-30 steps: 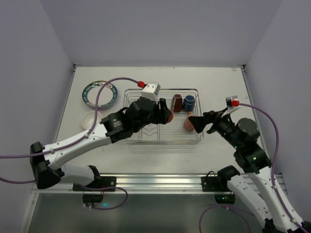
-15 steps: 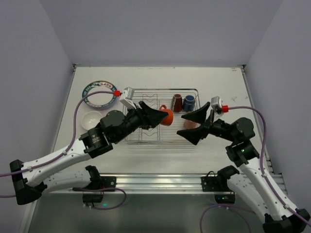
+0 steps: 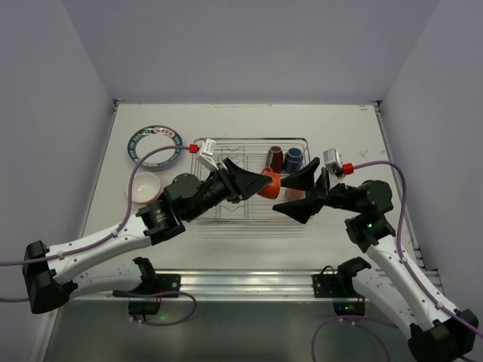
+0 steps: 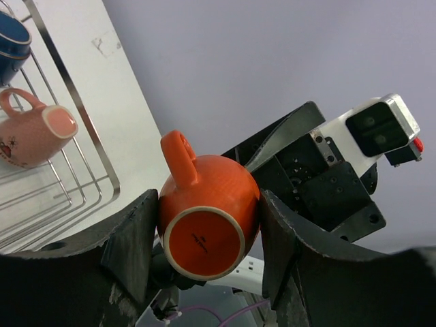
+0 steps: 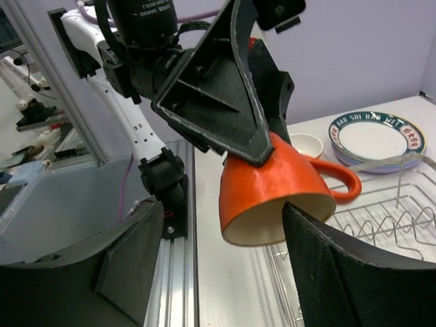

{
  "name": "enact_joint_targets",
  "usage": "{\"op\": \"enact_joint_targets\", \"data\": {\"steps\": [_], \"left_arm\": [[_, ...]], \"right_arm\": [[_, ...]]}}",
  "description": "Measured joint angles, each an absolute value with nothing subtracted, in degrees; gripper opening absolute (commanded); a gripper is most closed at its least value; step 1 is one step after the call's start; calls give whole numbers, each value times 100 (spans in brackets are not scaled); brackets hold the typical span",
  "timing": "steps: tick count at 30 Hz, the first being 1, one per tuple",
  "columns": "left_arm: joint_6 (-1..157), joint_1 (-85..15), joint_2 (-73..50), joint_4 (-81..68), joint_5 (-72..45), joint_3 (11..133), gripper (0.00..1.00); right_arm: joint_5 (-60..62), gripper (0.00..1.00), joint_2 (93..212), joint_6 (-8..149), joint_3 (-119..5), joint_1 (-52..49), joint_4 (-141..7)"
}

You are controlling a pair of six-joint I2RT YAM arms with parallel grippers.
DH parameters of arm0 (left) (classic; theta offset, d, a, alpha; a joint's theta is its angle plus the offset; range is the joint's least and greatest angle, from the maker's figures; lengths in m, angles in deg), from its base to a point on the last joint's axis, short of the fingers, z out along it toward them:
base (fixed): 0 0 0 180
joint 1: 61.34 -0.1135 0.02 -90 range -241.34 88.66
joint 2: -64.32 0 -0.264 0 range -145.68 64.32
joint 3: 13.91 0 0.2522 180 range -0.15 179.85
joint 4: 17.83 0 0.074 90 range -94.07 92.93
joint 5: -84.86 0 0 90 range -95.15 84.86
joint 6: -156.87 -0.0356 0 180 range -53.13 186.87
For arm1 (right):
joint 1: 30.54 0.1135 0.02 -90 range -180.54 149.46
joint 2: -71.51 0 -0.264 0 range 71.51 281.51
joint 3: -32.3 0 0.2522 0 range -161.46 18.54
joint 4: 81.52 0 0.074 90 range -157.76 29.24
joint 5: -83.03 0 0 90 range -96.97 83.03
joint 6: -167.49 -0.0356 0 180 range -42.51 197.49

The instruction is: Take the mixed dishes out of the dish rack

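Orange mug (image 4: 208,219): you have it clamped in the left gripper (image 4: 208,235), one finger on each side of its body. Its base faces the left wrist camera and its handle points up and to the left in that view. From overhead, the mug hangs in the air over the right half of the dish rack (image 3: 219,215), with its mouth turned toward the right arm. Your right gripper (image 3: 281,196) faces it with the jaws standing wide, one finger in front of the mug's open end and the other outside its near side. In the right wrist view one of these fingers overlaps the rim, and I cannot tell whether it touches. Inside the rack, a pink mug (image 3: 296,194) lies on its side near the right end, partly hidden below the right gripper. A maroon mug (image 3: 275,158) and a blue mug (image 3: 293,157) sit side by side at the far right corner. Off the rack, on the table (image 3: 339,128), a stack of plates (image 3: 155,145) lies to the left at the far side; the top plate has a dark lettered rim. A small bowl (image 3: 143,186) stands upright just nearer than the stack.
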State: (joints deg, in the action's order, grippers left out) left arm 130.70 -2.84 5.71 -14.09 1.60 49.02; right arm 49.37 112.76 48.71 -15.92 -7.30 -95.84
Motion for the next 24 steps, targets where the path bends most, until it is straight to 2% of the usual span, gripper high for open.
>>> {"op": "enact_joint_targets", "data": {"steps": [4,5,9,10,11,15,16,17,19,20,24], "left_arm": [[13151,-284,368,-1619,-11,4902,0],[13184,-284,324,-1695,-48,4902,0],[13225,-284,255,-1850,-168,4902,0],[13225,-284,250,-1890,-194,4902,0],[13214,-284,248,-1927,-194,4902,0],[13225,-332,255,-2121,-253,4900,0],[13214,-332,257,-2147,-275,4900,7],[13186,-330,255,-2158,-293,4900,32],[13123,-330,257,-2163,-304,4900,60],[13077,-330,257,-2165,-299,4900,99],[12701,-319,281,-1933,-52,4961,100]], "right_arm": [[5055,58,11447,4578,-1557,-708,-10113],[5092,49,11506,4502,-1526,-708,-10253],[5157,28,11742,4213,-1435,-702,-10729],[5159,19,11783,4154,-1417,-697,-10823],[5190,0,11829,4078,-1397,-697,-10952],[5170,0,11899,3781,-1334,-719,-11540],[5166,0,11899,3730,-1297,-719,-11678],[5164,0,11899,3689,-1266,-719,-11774],[5140,0,11897,3636,-1214,-719,-11901],[5125,0,11882,3634,-1201,-719,-11905],[5100,0,11735,3641,-1185,-706,-11728]]}}
